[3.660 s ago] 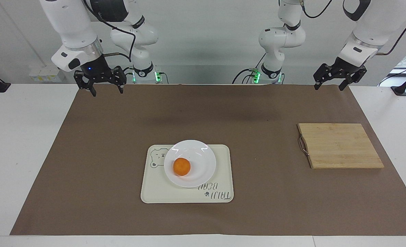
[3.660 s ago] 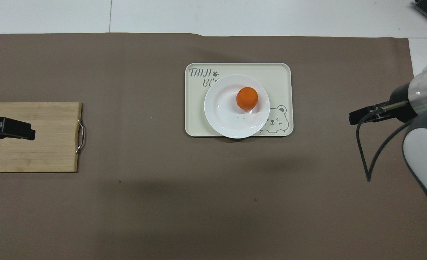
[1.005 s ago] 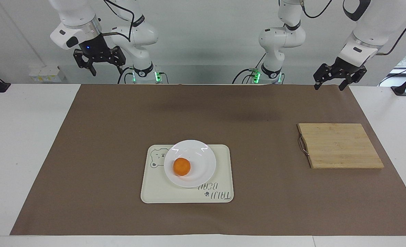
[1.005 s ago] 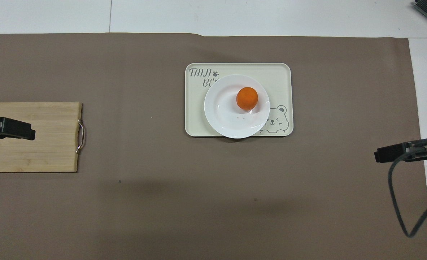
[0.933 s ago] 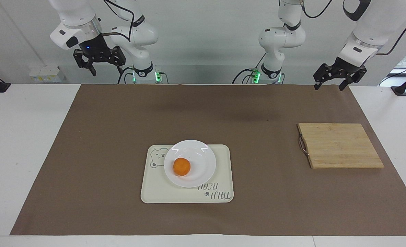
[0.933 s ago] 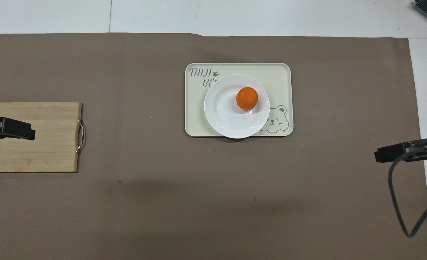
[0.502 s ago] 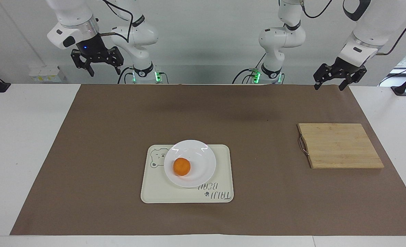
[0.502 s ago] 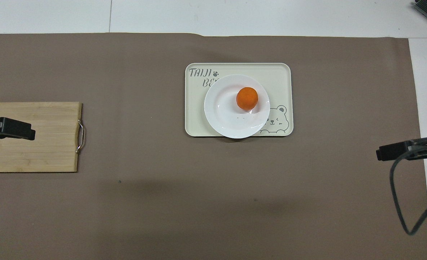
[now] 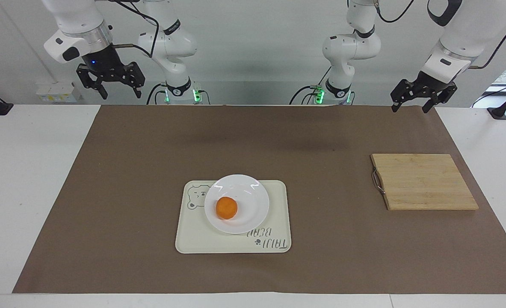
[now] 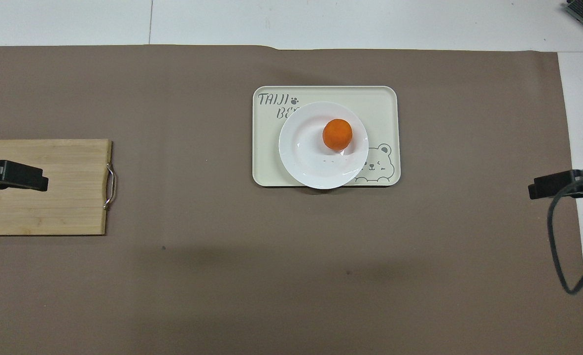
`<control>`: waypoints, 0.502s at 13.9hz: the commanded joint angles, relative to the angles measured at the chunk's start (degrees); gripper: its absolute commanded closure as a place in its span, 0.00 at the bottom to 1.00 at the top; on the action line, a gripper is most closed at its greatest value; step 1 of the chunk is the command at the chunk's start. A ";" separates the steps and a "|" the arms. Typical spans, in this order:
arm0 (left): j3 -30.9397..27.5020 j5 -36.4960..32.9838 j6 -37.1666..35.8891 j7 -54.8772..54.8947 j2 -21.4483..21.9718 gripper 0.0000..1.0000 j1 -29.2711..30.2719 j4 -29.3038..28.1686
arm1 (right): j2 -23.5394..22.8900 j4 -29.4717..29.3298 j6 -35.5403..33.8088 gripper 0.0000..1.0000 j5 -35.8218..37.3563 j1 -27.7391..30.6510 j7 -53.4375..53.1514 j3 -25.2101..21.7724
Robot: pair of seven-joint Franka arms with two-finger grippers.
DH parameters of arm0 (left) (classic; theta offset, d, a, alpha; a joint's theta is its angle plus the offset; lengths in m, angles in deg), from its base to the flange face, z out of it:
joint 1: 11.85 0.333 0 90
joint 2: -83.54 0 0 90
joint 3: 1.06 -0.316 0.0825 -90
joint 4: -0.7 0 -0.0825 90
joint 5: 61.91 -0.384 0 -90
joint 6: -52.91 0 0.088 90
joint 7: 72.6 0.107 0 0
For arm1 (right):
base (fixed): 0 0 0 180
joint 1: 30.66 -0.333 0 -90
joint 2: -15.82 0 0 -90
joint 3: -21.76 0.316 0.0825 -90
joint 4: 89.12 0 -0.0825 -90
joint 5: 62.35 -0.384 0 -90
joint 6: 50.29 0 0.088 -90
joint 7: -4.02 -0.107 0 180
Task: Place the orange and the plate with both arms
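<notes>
The orange (image 9: 226, 208) sits on the white plate (image 9: 255, 199), and the plate rests on the cream bear tray (image 9: 193, 241) in the middle of the brown mat. They also show in the overhead view: orange (image 10: 337, 134), plate (image 10: 303, 158), tray (image 10: 385, 101). My right gripper (image 9: 120, 92) is open and empty, raised high over the table's edge at the right arm's end, well away from the plate; its tip shows in the overhead view (image 10: 542, 187). My left gripper (image 9: 409, 108) is open and empty, raised over the wooden cutting board; it waits.
A wooden cutting board (image 9: 424, 182) with a metal handle lies on the mat toward the left arm's end. In the overhead view the left gripper (image 10: 27, 178) covers part of the board (image 10: 69, 207). The brown mat (image 9: 128, 171) covers most of the white table.
My right gripper has risen and drawn outward toward the right arm's end of the table. The left arm, orange, plate and tray have not moved.
</notes>
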 commanded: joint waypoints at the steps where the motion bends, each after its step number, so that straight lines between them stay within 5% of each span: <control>1: 0.21 -0.75 -0.81 -0.03 -0.06 0.00 0.26 0.79 | -0.55 -1.88 -0.37 0.00 3.30 0.97 0.58 1.13; 7: 0.21 -0.75 -0.81 -0.03 -0.06 0.00 0.26 0.79 | 0.24 -1.01 -0.81 0.00 1.72 0.97 0.40 0.78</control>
